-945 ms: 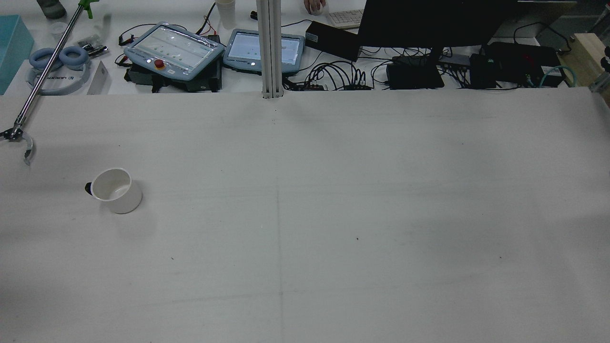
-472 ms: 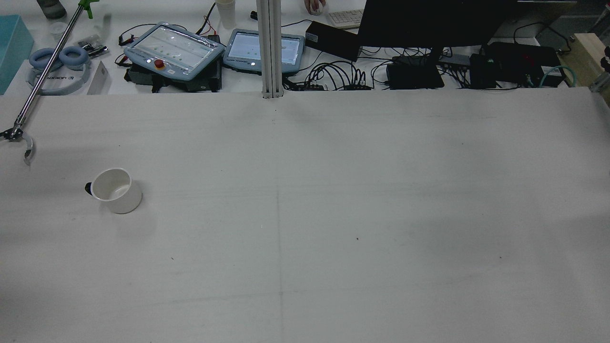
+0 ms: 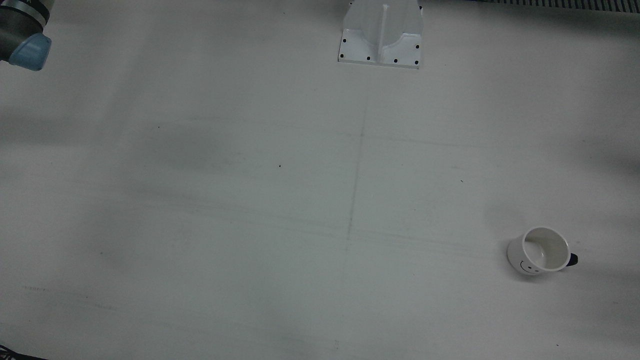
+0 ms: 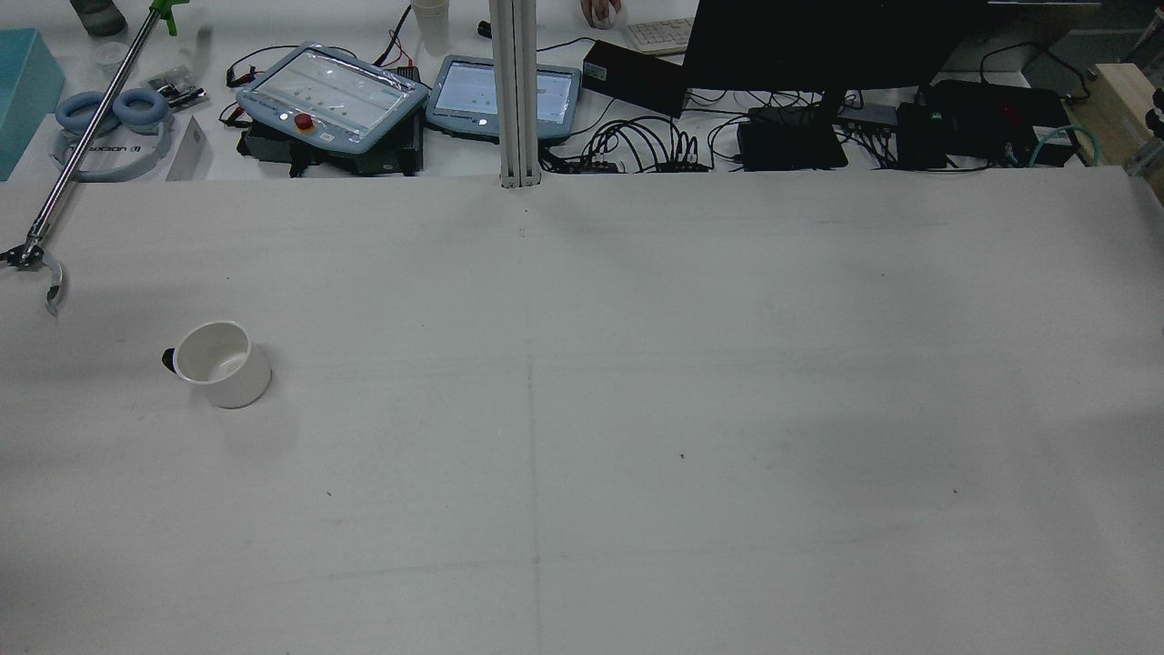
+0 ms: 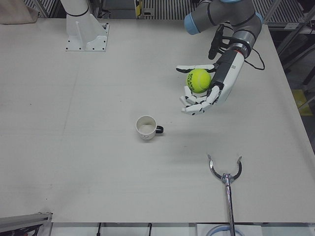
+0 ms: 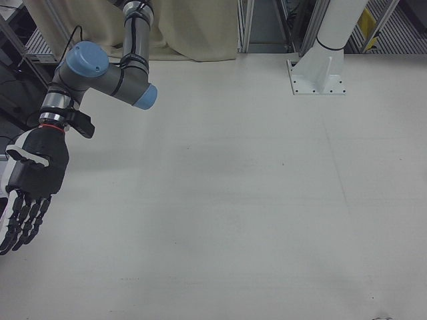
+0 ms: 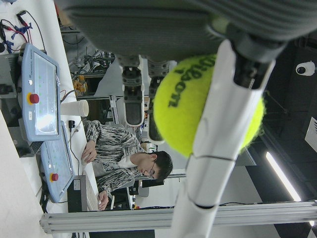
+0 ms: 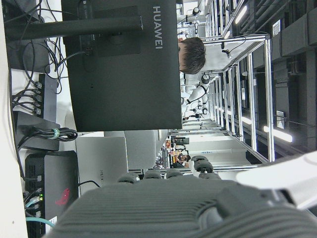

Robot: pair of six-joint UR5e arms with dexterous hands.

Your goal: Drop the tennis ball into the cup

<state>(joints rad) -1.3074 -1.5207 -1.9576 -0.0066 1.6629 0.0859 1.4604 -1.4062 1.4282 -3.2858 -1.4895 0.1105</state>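
A yellow-green tennis ball lies in my left hand, whose thumb and fingers curl around it, held above the table. The hand hovers up and to the right of the white cup in the left-front view, well apart from it. The cup stands upright, with a dark handle and a smiley face, and looks empty. In the left hand view the ball sits behind a white finger. My right hand hangs open at the far side, fingers straight, holding nothing.
A metal reacher-grabber tool lies with its claw on the table near the cup's side. Teach pendants, cables and a monitor line the operators' bench. A post base stands at the table's robot edge.
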